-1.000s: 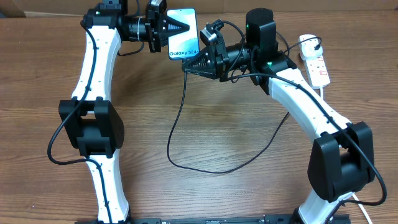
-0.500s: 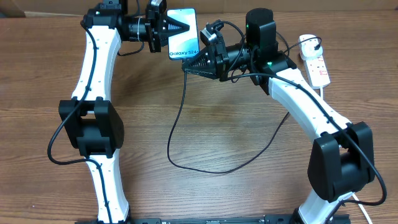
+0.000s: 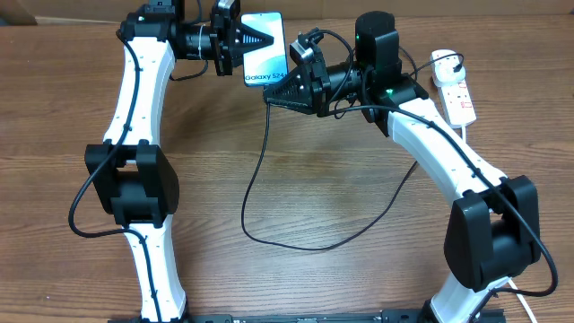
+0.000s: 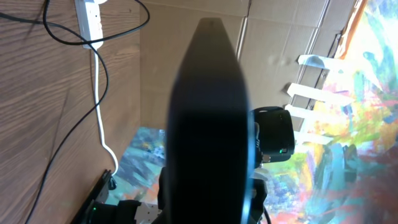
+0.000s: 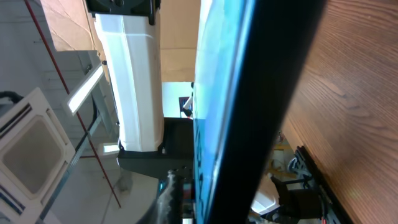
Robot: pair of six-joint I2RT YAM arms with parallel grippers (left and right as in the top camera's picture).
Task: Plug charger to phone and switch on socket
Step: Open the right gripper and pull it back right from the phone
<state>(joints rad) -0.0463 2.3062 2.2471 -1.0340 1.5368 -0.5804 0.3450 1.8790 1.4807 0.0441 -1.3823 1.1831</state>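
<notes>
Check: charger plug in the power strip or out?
In: white plug sits in the power strip, at its rounded end.

Layout at the table (image 3: 341,170): the phone (image 3: 265,56) was held over the rear centre by the left gripper (image 3: 265,40), with the right gripper (image 3: 272,98) placed at its near end. The charger (image 3: 305,247) was looped on the table in front of the phone. The socket (image 3: 456,90) was laid at the rear right, well apart.
</notes>
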